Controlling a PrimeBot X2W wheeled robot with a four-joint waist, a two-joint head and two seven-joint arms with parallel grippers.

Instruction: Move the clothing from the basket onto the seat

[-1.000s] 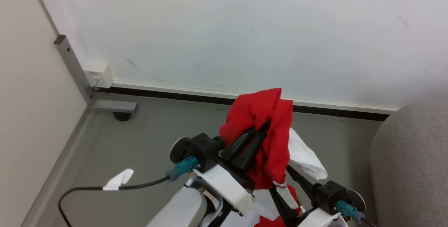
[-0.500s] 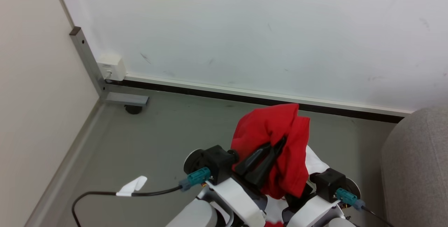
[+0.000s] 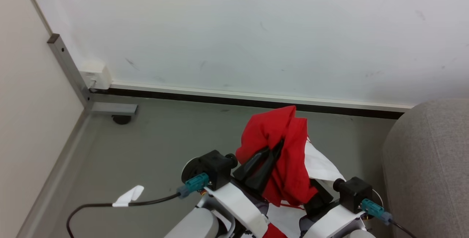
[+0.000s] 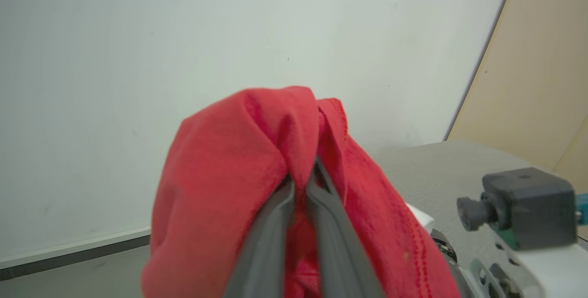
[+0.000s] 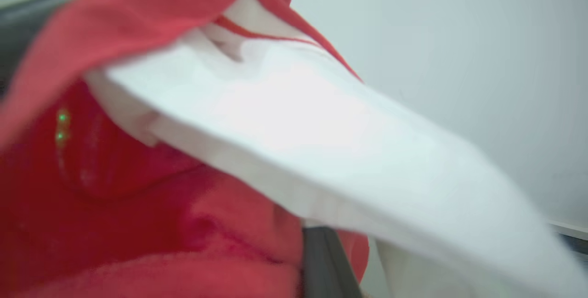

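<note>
Clothing (image 3: pixel 282 150): bright red garment with a white panel hanging off its right side, bunched up and held clear of the floor (image 3: pixel 154 139). It sits just left of the grey seat (image 3: pixel 428 164), not touching. Left fingers (image 3: pixel 256 166) are pinched together on a red fold. Right fingers (image 5: pixel 321 266) are closed and buried under the fabric; can't tell if they grip it.

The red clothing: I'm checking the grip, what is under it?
The left gripper pinches a fold from beneath; a white panel hangs below. The right gripper has its fingertips covered.
</note>
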